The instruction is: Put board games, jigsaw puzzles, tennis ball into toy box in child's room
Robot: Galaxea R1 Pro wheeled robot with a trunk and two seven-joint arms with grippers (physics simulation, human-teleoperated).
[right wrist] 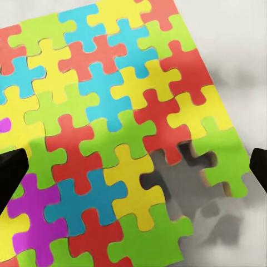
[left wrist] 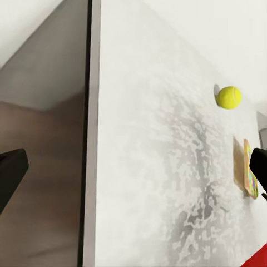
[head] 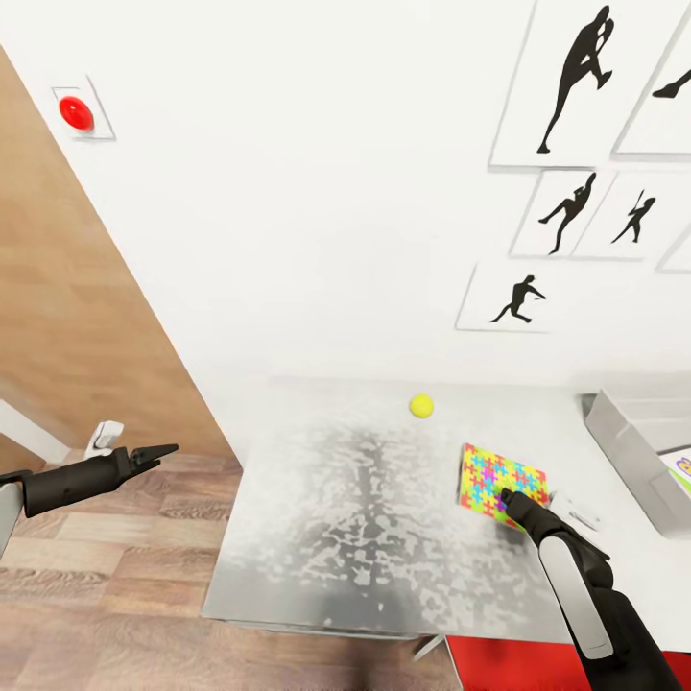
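On the white table (head: pixel 317 537) lies a jigsaw puzzle (head: pixel 499 478) in yellow, red, blue and green. My right gripper (head: pixel 512 501) hangs open right over its near edge. The right wrist view has the puzzle (right wrist: pixel 111 128) close below the spread fingertips (right wrist: pixel 11 178), with one piece missing. The tennis ball (head: pixel 420 405) rests farther back near the wall, apart from the puzzle. The grey toy box (head: pixel 624 437) stands at the table's right end, a printed flat thing (head: pixel 682 470) inside it. My left gripper (head: pixel 161 449) is open, off the table's left side above the floor. Its wrist view looks along the table at the ball (left wrist: pixel 228 97) and the puzzle (left wrist: pixel 250 172).
A red round button (head: pixel 76 112) sits high on the left of the wall behind the table. Black silhouette pictures (head: pixel 576 77) hang on the wall behind the table. Wood-plank floor (head: pixel 106 576) lies left of the table, and a red surface (head: pixel 566 662) shows below its front edge.
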